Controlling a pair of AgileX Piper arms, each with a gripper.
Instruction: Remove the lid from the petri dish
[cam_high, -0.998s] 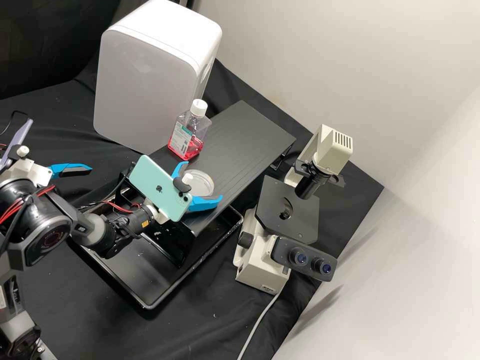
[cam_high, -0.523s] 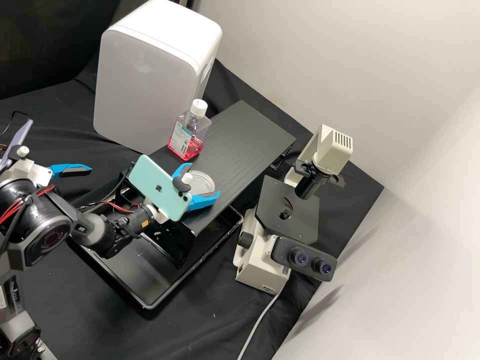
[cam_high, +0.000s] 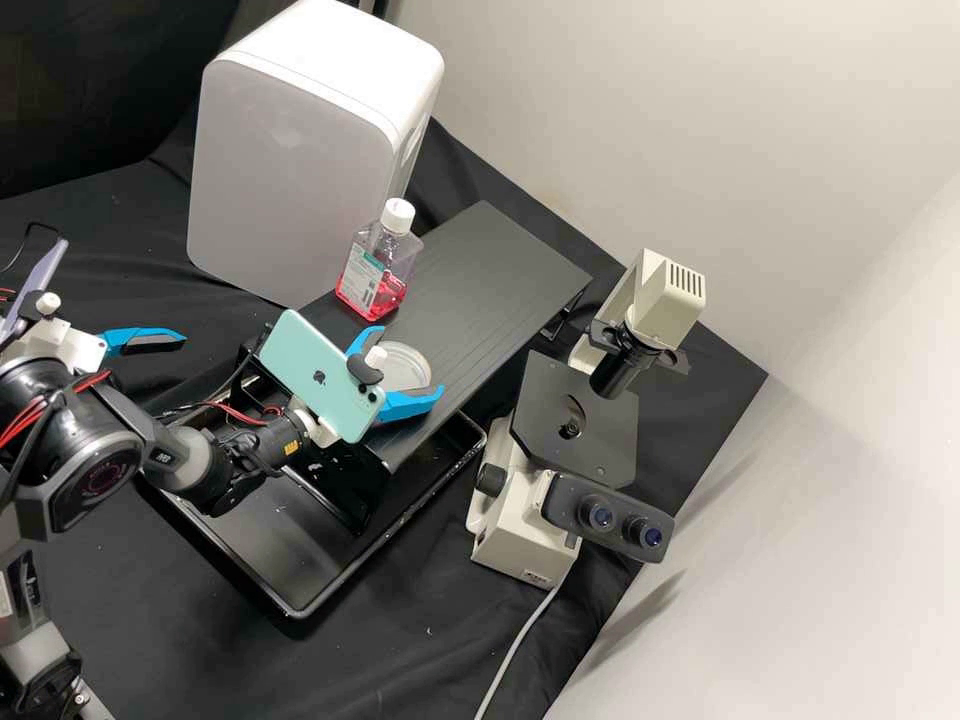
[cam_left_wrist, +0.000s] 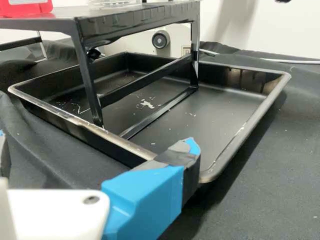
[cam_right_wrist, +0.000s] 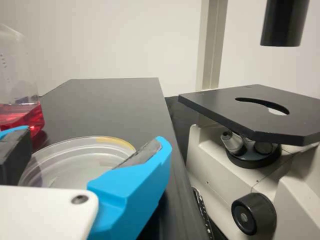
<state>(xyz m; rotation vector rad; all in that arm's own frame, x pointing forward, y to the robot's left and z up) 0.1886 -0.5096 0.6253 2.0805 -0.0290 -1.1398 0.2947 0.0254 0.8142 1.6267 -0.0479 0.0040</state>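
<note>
The right end effector (cam_high: 408, 362) is closed on the petri dish lid (cam_right_wrist: 75, 160), on the black stand (cam_high: 500, 270), with the pink bottle (cam_high: 372, 268) just beyond, far left

Flask (cam_high: 375, 262) near petri dish (cam_high: 400, 361); microscope (cam_high: 572, 452) just beside shelf (cam_high: 487, 282).

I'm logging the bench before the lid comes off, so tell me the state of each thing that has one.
petri dish: lid on, sitting on the raised platform.
right tool: shut on the petri dish.
left tool: open, holding nothing.
flask: upright, capped, part filled with red liquid.
</note>
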